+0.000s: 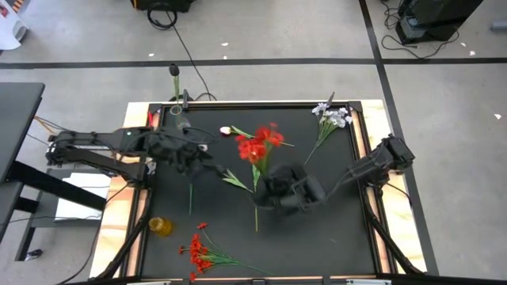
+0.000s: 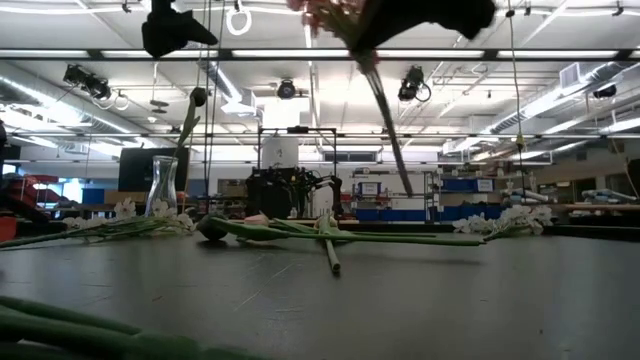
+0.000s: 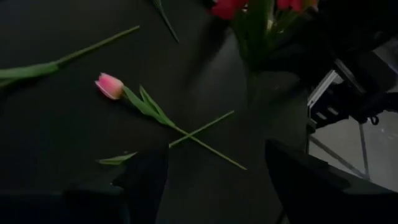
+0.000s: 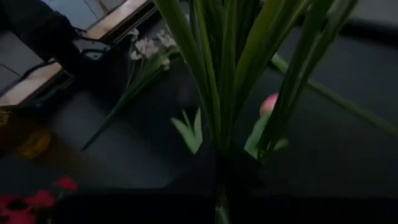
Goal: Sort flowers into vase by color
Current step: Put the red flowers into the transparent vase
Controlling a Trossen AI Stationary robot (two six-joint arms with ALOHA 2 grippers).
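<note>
Right hand (image 1: pixel 273 190) sits over the middle of the black bench (image 1: pixel 333 222), fingers clamped on the green stems of a red small-bloom artificial spray (image 1: pixel 257 145). The blooms stick out past the hand toward the bench's far edge, and the cut stem end (image 1: pixel 256 222) trails back toward the near edge, so the long axis runs roughly far-to-near. From the low view the spray is lifted well clear of the surface, stem slanting down.

Left hand (image 1: pixel 207 162) hovers just left of that spray, fingers spread apart with nothing between them. A pale pink tulip with green leaves (image 3: pixel 111 85) lies flat on the bench right ahead of it, bloom pointing away toward the far left, stem crossing another thin stem.

A white small-blossom spray (image 1: pixel 331 117) lies beyond the right hand by the far right corner, blossoms at the raised wooden rim (image 1: pixel 372 131). A second red spray (image 1: pixel 198 252) lies near the front edge, on the left hand's side, next to a small yellow vase (image 1: pixel 161 226). Plenty of open black surface to the right hand's near right side.
</note>
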